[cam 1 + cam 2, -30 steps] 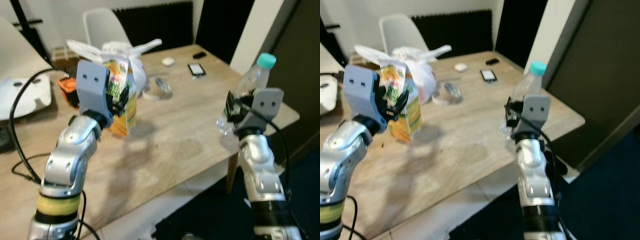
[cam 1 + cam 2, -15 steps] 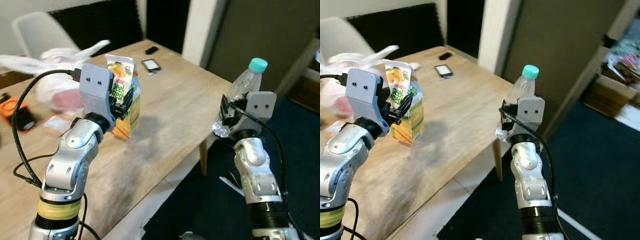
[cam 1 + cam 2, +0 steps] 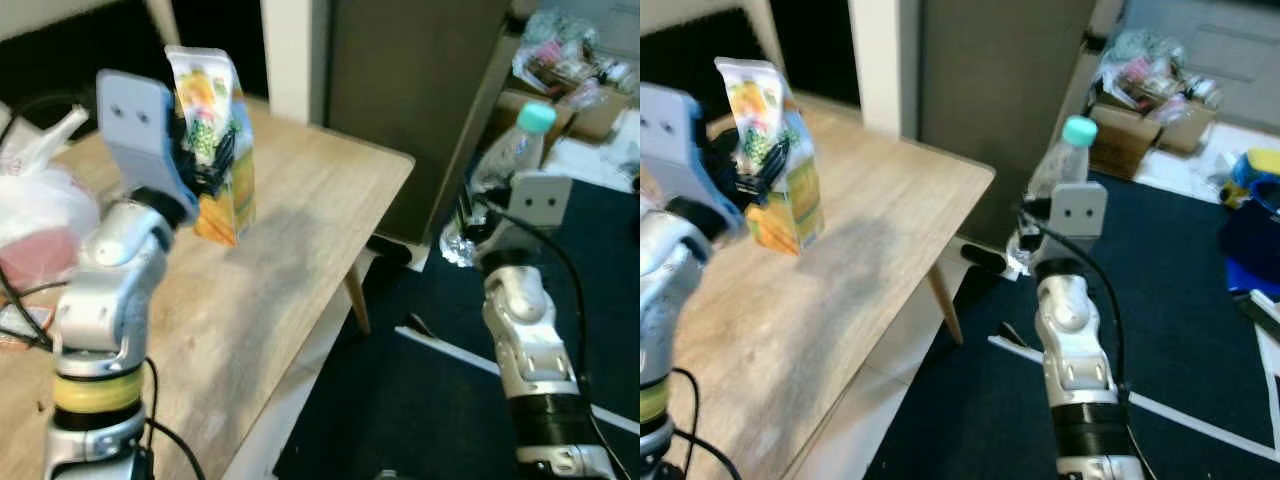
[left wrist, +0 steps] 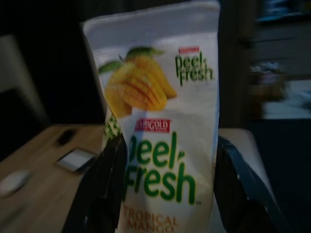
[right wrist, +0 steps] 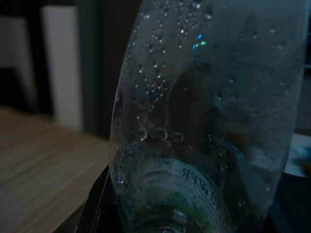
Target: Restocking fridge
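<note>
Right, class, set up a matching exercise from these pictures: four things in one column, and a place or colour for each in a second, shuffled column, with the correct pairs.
Things:
1. mango juice carton
2. water bottle
3. bottle cap
4. white plastic bag

Descriptions:
A. turquoise
B. lying on the wooden table
C. held in the left gripper
D. held in the right gripper

Pairs: 1-C, 2-D, 3-A, 4-B

One juice carton [image 3: 214,150], one water bottle [image 3: 503,170]
</note>
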`<state>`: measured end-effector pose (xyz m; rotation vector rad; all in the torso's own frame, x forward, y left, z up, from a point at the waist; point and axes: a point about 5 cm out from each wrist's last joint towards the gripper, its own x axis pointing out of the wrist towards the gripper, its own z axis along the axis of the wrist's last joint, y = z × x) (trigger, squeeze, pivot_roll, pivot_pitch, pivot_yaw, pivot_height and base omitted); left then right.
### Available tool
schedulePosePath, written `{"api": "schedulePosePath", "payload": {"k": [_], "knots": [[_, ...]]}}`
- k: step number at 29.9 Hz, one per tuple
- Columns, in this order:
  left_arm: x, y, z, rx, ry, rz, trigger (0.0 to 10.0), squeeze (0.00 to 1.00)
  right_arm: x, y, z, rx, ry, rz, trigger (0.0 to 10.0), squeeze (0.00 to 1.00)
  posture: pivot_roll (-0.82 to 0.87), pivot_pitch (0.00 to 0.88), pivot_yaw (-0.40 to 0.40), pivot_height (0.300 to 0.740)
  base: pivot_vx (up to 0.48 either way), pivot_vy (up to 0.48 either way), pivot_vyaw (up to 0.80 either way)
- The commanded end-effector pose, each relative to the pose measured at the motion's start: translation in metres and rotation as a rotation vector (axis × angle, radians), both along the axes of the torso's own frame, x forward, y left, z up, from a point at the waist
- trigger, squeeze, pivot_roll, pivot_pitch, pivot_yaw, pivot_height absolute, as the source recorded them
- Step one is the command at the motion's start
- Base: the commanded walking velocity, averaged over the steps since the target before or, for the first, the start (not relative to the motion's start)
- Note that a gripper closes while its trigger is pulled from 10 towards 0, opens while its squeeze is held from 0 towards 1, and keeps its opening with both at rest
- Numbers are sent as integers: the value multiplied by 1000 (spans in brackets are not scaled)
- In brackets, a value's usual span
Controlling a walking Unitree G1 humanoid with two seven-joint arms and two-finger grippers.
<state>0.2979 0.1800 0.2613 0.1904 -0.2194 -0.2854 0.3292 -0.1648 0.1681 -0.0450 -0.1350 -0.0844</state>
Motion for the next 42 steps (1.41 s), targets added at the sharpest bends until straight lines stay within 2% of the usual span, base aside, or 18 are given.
{"api": "schedulePosePath", "payload": {"k": [1,7,11,17,33,42], "knots": [[-4,-14,-9,9,9,-51,10000,0,-2,2,-3,6,2,2,10000,0,62,0,-42,740,0,0,-769],[-5,-25,-13,-29,20,-80,10000,0,-2,0,-3,2,3,-2,10000,0,50,0,-46,740,0,0,-767],[1,-31,-12,-103,38,-109,10000,0,-1,-15,-3,-11,5,-49,10000,0,46,0,-43,740,0,0,-763],[4,-35,-20,-92,56,-117,10000,0,-1,-22,-10,-12,25,-75,10000,0,50,0,-43,740,0,0,-761],[7,-36,-45,-126,118,-55,10000,0,-1,-19,-15,-14,41,-67,10000,0,44,19,-50,740,0,0,-741],[8,-35,-52,-143,133,-40,10000,0,-1,-13,-18,-6,46,-52,10000,0,48,22,-52,740,0,0,-734]]}}
